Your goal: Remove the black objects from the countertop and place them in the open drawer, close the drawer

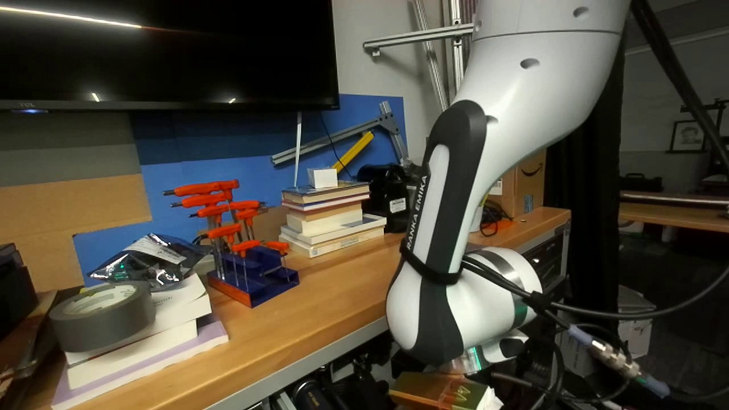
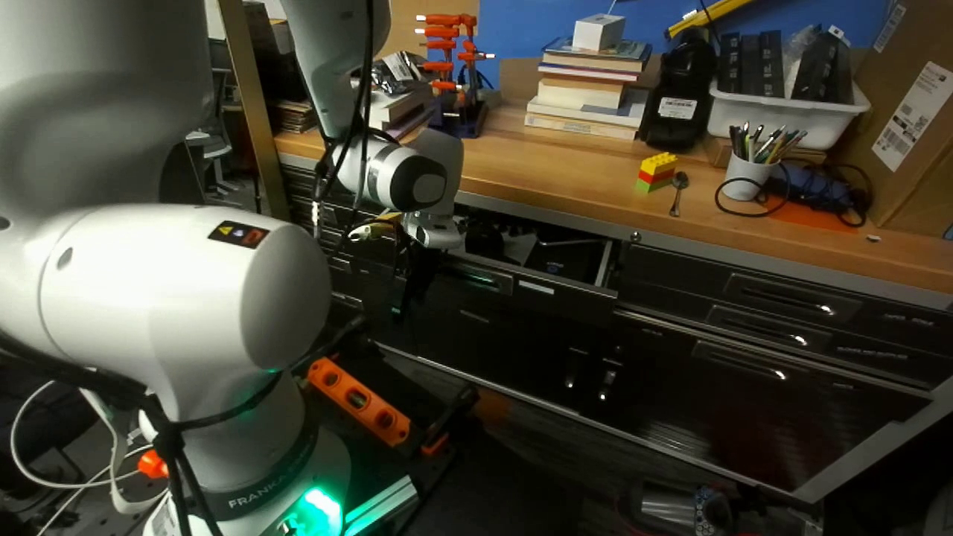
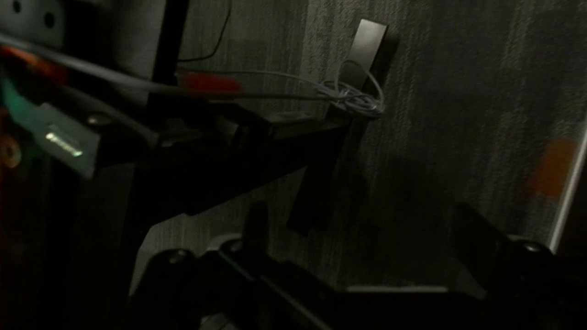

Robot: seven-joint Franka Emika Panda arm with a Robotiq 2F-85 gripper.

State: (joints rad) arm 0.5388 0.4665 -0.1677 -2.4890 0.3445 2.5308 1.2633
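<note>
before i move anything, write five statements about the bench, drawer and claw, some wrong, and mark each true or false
1. The drawer under the countertop stands open. True.
2. A spoon lies on the countertop beside the toy bricks. True.
3. The claw grips the spoon. False: the claw is open and empty.
4. A tape roll rests on books. True.
5. The toy bricks sit inside the drawer. False: they stand on the countertop.

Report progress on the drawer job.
Placing looks at least partly done: a dark roundish object lies in the drawer. In hand: nothing; the gripper is open. Left: closing the drawer, which stands pulled out. Whether all black ones are in, I can't tell.
</note>
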